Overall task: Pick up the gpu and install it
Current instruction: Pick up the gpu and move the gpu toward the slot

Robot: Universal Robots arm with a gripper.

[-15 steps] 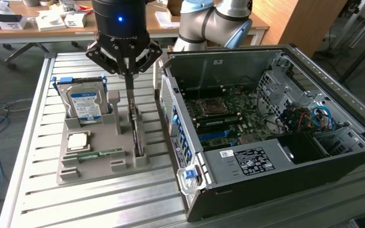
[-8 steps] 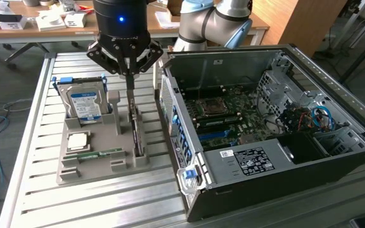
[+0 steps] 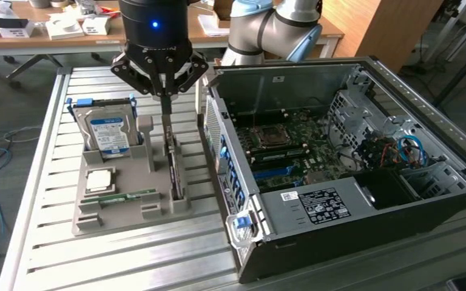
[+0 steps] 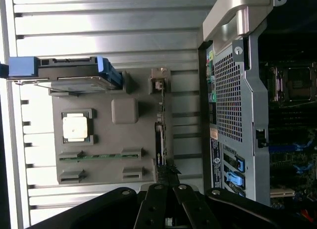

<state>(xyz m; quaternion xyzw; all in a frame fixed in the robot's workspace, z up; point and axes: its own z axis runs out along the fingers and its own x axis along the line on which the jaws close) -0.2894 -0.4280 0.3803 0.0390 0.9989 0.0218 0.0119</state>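
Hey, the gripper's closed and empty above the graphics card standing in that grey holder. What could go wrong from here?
1. The gripper pinches the thin gpu at one end only, so the card may tilt or slip.
2. The card sits deep in the grey holder slot; it might bind and drag the holder along.
3. The computer case wall stands close beside it, so the card could strike it.

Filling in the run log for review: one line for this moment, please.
phase: above gpu | fingers: shut, empty | gpu: on edge in grey holder slot | open computer case: beside holder

Lab, aluminium bench [image 3: 136,254], open PC case [image 3: 338,242] (cluttered desk [image 3: 22,41] behind)
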